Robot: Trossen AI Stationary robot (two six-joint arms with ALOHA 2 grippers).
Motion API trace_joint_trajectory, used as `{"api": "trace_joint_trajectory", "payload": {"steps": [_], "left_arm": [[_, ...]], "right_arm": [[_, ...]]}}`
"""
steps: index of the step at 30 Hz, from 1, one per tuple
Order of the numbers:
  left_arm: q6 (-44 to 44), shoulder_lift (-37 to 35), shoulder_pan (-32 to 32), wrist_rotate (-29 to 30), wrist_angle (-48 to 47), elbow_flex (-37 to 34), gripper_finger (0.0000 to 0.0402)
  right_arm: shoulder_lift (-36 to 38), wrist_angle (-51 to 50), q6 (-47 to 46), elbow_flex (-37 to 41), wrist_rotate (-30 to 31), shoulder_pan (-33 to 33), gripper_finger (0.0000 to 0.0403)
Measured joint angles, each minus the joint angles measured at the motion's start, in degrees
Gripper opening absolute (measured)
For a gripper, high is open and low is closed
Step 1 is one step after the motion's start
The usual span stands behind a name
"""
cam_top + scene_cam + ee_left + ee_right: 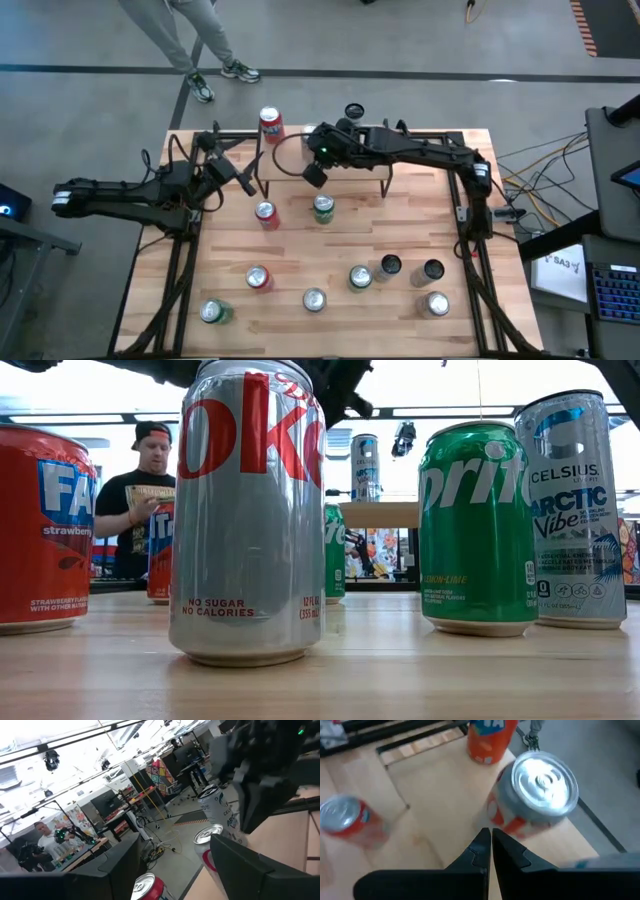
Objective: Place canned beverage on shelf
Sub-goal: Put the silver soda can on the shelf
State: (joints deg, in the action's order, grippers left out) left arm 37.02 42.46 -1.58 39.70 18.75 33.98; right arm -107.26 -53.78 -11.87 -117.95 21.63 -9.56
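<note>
The shelf, a small light-wood board on thin black legs, stands at the table's far middle. A red-and-white can with a silver top stands at its far left corner. A dark-topped can is farther right along the shelf's far edge. In the low view one tall can shows on the shelf board. My right gripper hangs shut over the shelf's left part and holds nothing; a silver-and-red can is just beyond its tips. My left gripper waits open at the table's left, holding nothing.
Several cans stand on the table's near half, among them a silver cola can, a green can and a red can. Another green can stands farther left. A person stands beyond the far edge.
</note>
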Motion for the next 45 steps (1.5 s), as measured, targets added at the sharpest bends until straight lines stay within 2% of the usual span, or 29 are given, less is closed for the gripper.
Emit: {"api": "trace_joint_trajectory", "payload": {"steps": [3,7,10,12,19,26,30,34,38,42,45], "left_arm": [[-2.05,0.00,-0.02,-3.21,-0.35,0.00,0.0223],[-5.57,0.53,-0.02,-14.36,-0.62,0.02,0.0223],[-9.81,1.70,0.02,-21.25,-0.84,0.02,0.0223],[-11.71,3.08,0.02,-22.94,-0.52,0.02,0.0223],[-21.16,9.30,0.04,-23.29,0.23,1.10,0.0221],[-25.16,19.77,0.04,-22.22,-0.58,5.67,0.0185],[-23.04,25.09,-0.57,-17.73,-0.93,8.43,0.0152],[-20.46,29.86,-1.89,-17.11,-1.24,10.64,0.0112],[-19.05,33.39,-3.40,-16.77,-1.41,12.04,0.0072],[-18.95,35.36,-5.16,-12.47,-1.86,13.07,0.0037],[-18.93,36.24,-6.63,-11.69,-2.02,13.16,0.0013]], "right_arm": [[1.05,-1.93,1.14,0.74,0.07,2.02,0.0009],[2.71,-3.61,2.78,3.29,-0.33,5.37,0.0009],[5.97,-3.67,2.95,8.44,-0.81,7.58,0.0009],[8.71,-2.88,2.73,13.43,-0.60,8.95,0.0009],[22.57,9.82,3.96,33.67,-0.62,11.56,0.0009],[34.77,25.89,10.83,49.98,-0.69,11.11,0.0009],[39.68,32.12,14.79,56.15,-0.64,10.51,0.0009],[43.88,33.94,15.83,60.57,-0.75,9.07,0.0009],[46.85,34.45,12.89,64.78,-0.69,7.36,0.0009],[48.11,36.96,9.91,68.20,-0.63,6.40,0.0009],[47.71,37.98,8.25,69.32,-0.63,6.16,0.0009]]}}
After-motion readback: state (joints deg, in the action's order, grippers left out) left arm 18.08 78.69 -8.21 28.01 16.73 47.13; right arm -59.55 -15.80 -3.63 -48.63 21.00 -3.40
